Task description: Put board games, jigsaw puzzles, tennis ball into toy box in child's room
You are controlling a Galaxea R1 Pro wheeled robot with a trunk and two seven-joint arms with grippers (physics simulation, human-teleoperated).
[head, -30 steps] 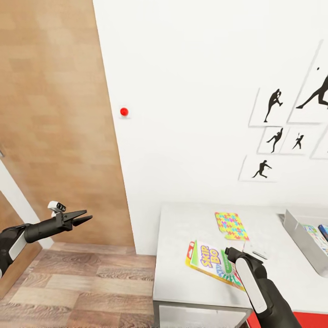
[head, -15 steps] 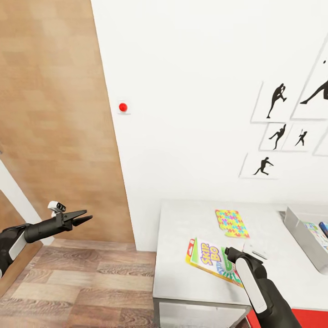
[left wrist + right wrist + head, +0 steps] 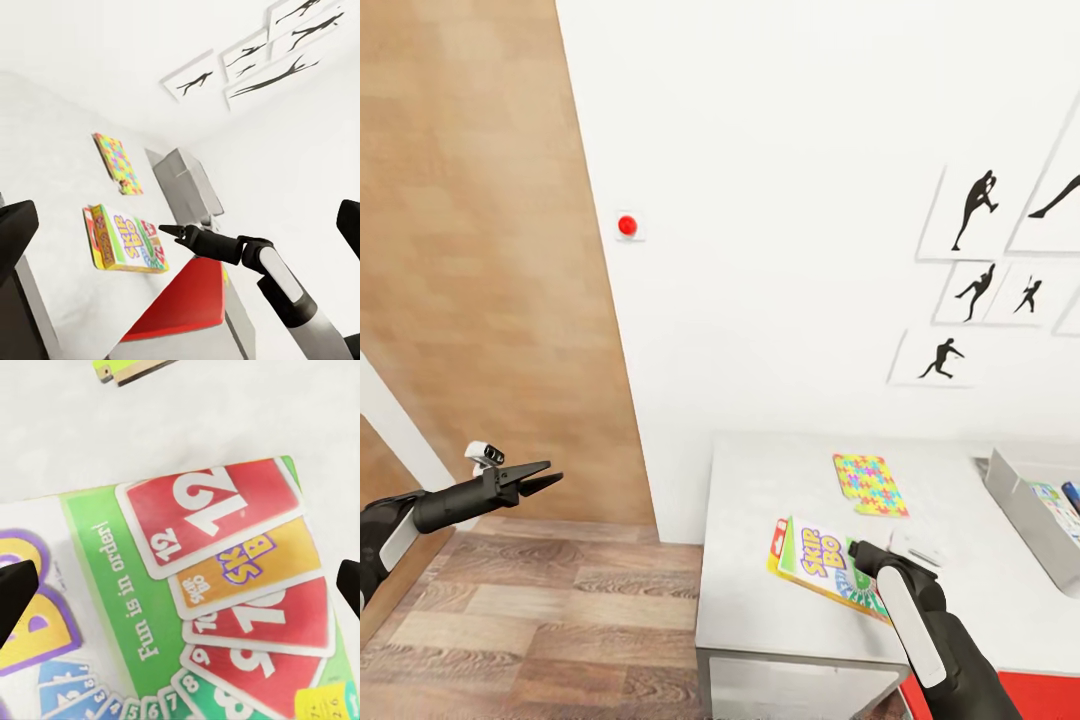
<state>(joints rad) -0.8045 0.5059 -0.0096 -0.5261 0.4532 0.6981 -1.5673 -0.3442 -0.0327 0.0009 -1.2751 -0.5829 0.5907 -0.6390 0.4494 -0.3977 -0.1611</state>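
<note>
Nearest the camera, the right hand [image 3: 852,549] hangs low over the Skip-Bo board game [image 3: 822,574], which lies flat near the front edge of the white desk [image 3: 760,610]; in the right wrist view its fingers stand wide apart with the box's card print between them, holding nothing. Off to the left, over the wood-plank floor [image 3: 530,620], the left hand [image 3: 552,480] hovers with its fingers spread wide apart and empty. Farther back on the desk lies a jigsaw puzzle [image 3: 869,484]. At the desk's right end sits the grey toy box [image 3: 1020,500], with colourful things inside. Beyond, black silhouette pictures [image 3: 972,210] hang on the white wall.
</note>
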